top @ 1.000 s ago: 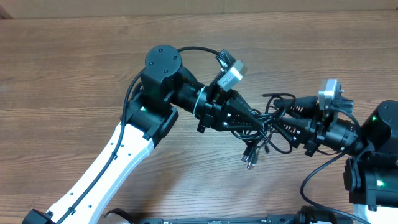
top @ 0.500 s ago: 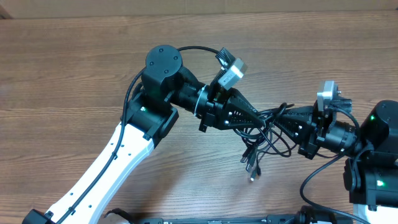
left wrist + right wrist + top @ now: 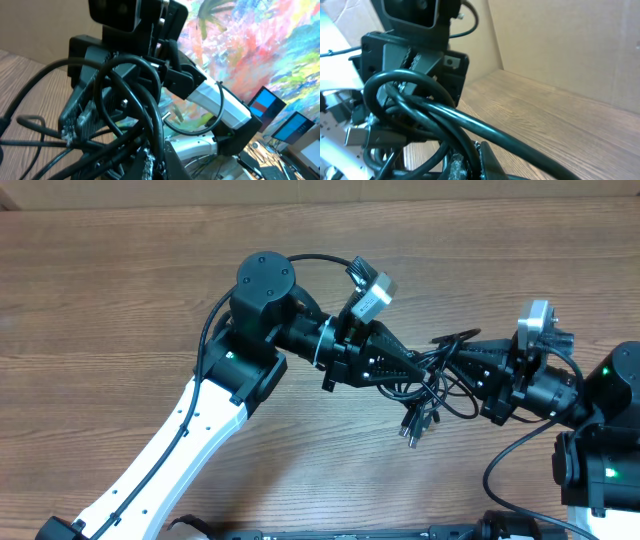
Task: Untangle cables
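Right gripper [image 3: 452, 365] tight on cables [image 3: 430, 402]

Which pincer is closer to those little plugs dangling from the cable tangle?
Left, narrowly. The left pincer grips the cables with the plugs just off its tips in the overhead view; the right pincer grips the same cables, further off to the side.

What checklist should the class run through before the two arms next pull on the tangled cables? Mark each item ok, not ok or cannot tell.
1. Left pincer shut on the cables: ok.
2. Right pincer shut on the cables: ok.
3. Plug ends hang free of both pincers: ok.
4. Cables separated: not ok, knotted between the pincers.
5. Each pincer holds a different strand: cannot tell.
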Tool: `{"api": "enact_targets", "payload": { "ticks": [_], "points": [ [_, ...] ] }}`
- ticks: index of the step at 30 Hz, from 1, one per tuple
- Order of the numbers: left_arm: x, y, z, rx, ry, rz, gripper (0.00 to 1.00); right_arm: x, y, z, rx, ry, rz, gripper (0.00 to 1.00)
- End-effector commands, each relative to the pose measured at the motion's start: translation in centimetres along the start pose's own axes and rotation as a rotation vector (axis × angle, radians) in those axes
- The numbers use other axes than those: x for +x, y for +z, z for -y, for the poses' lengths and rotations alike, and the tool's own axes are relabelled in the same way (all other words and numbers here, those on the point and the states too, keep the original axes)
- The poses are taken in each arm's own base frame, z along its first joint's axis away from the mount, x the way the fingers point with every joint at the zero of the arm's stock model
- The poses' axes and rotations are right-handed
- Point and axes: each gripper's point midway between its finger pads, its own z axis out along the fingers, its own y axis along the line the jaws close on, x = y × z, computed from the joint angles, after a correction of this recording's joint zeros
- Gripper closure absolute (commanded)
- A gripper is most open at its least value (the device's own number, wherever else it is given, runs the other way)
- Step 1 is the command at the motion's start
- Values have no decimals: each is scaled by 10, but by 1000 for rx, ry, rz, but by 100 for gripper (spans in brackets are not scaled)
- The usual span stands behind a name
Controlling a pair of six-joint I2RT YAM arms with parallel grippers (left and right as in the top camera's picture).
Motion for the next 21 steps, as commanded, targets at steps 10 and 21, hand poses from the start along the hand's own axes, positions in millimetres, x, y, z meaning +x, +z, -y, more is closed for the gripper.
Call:
{"api": "enact_targets", "payload": {
  "ticks": [10, 21],
  "points": [
    [3, 4, 8, 18, 46, -16, 96, 2, -8, 46, 289, 144, 21, 96],
    [5, 3, 12, 41, 49, -29, 96, 22, -29, 89, 574, 226, -6, 96]
  ]
}}
